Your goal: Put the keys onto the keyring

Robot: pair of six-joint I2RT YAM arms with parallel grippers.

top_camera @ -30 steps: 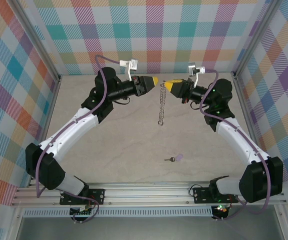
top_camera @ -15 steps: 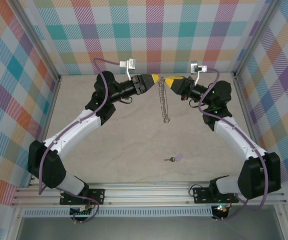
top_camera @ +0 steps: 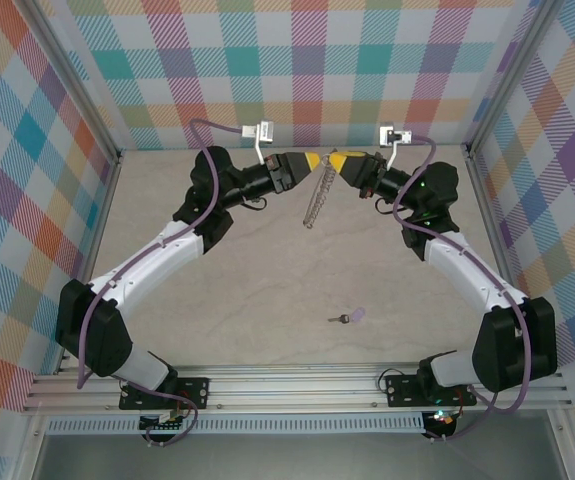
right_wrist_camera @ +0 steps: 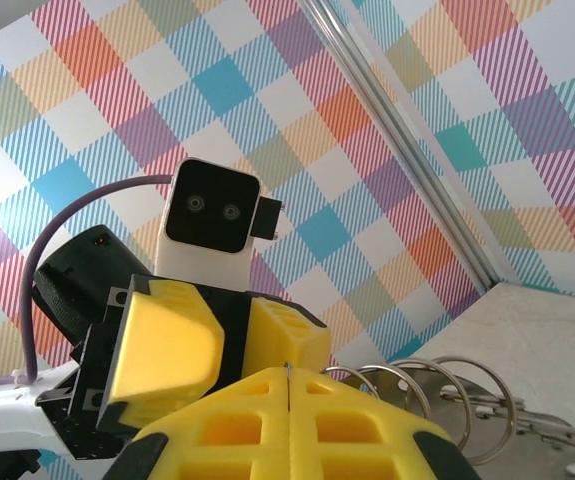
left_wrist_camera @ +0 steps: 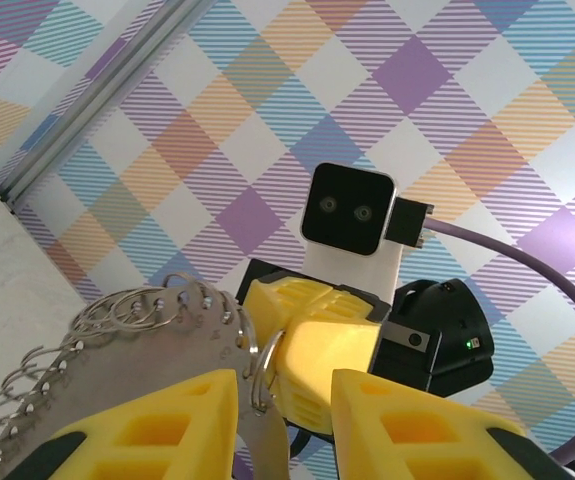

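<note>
The keyring point(top_camera: 314, 198), a flat silver plate with small wire rings on its rim, hangs edge-on in the air at the back of the table, its lower end tilted left. My right gripper point(top_camera: 336, 161) is shut on its top edge; a thin metal sliver shows between the closed fingers point(right_wrist_camera: 287, 375), with ring loops point(right_wrist_camera: 447, 400) beside them. My left gripper point(top_camera: 311, 160) faces it tip to tip. Its fingers stand apart point(left_wrist_camera: 285, 385), with the plate's rim point(left_wrist_camera: 252, 365) in the gap close to the left finger. The lilac-headed key point(top_camera: 351, 316) lies on the table, far below both grippers.
Plaid walls and aluminium frame posts point(top_camera: 115, 165) enclose the beige table point(top_camera: 267, 280) on three sides. The arm bases sit on the rail point(top_camera: 297, 385) at the near edge. The right arm's wrist camera point(left_wrist_camera: 350, 210) faces my left gripper at close range.
The keyring's hanging end has swung from slightly right to the left and risen. The right gripper has edged a little toward the back wall, still tip to tip with the left.
</note>
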